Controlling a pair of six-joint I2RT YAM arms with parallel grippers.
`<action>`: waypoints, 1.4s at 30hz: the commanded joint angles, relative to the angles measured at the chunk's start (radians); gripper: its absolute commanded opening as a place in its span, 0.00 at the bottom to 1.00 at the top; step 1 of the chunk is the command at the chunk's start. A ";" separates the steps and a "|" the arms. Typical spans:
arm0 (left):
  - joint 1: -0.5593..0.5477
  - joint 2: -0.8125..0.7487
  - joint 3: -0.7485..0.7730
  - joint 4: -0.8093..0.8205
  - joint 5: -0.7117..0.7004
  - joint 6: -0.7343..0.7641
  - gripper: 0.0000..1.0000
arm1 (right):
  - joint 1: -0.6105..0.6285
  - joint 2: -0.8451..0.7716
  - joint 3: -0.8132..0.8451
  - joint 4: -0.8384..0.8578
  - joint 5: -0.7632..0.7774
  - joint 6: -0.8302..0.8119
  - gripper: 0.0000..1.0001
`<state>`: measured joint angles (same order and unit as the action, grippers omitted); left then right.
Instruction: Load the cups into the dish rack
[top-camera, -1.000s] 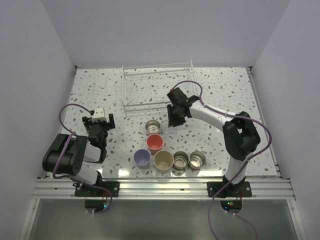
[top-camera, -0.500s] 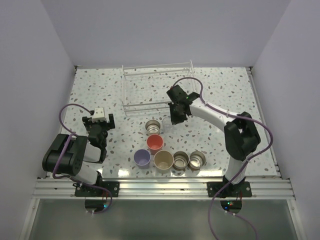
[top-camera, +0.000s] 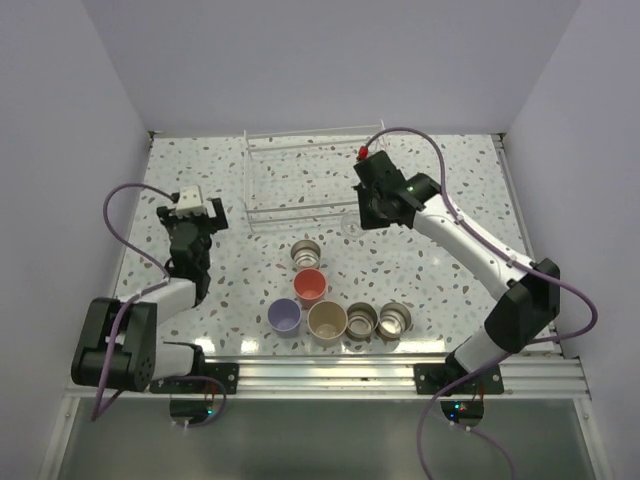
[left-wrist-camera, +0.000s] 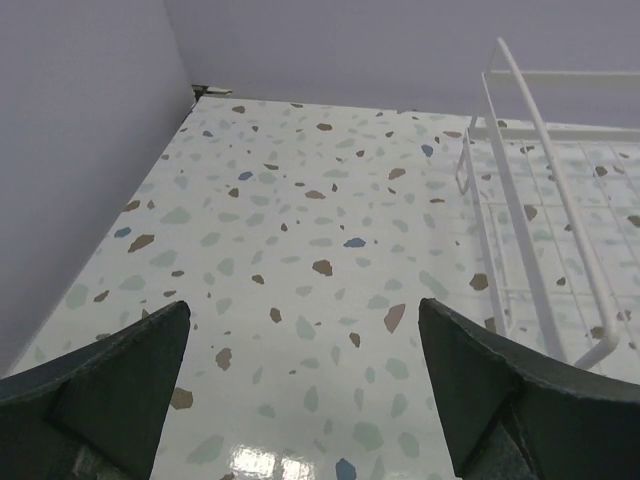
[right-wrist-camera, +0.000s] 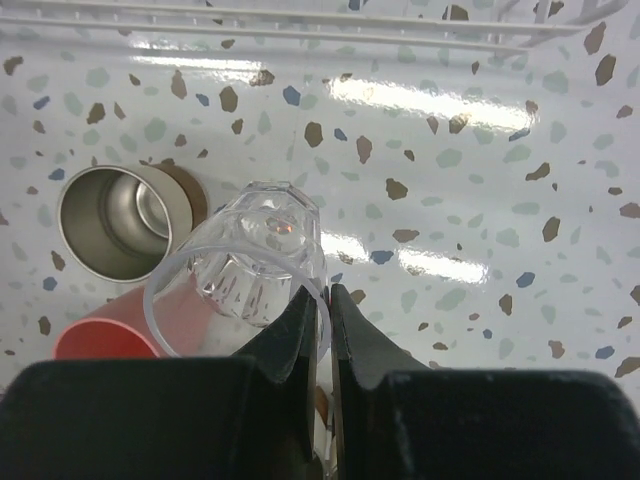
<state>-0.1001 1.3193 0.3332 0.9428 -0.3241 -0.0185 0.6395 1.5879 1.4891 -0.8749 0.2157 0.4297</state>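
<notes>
Hanging by the white wire dish rack (top-camera: 296, 210) in the top view, the right gripper (top-camera: 356, 220) is above a speckled table (top-camera: 440, 190) where six round cups (top-camera: 310, 286) stand outside the rack. Left wrist view: the left gripper (left-wrist-camera: 300, 335) is spread wide with nothing between its fingers. The right wrist view shows the right fingers pinching the rim of a tiny clear faceted cup (right-wrist-camera: 250, 255).

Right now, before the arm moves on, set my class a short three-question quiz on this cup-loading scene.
1. True or false: the dish rack already holds a cup.
2. The right claw pinches the clear cup by its: A rim, B base, C handle.
3. How many cups stand on the table?
Key: 1 false; 2 A; 3 six.
</notes>
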 joint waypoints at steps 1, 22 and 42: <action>0.002 -0.096 0.172 -0.281 -0.064 -0.092 1.00 | 0.003 -0.051 0.071 -0.032 0.034 -0.009 0.00; 0.008 -0.173 1.021 -1.236 0.713 -0.523 1.00 | -0.018 -0.053 0.504 0.226 -0.473 0.194 0.00; 0.008 -0.333 0.819 -0.423 1.103 -1.121 1.00 | -0.173 -0.033 0.095 1.475 -0.898 1.136 0.00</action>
<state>-0.0975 0.9894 1.1748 0.3397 0.7368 -1.0454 0.4641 1.5471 1.5711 0.3744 -0.6258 1.4258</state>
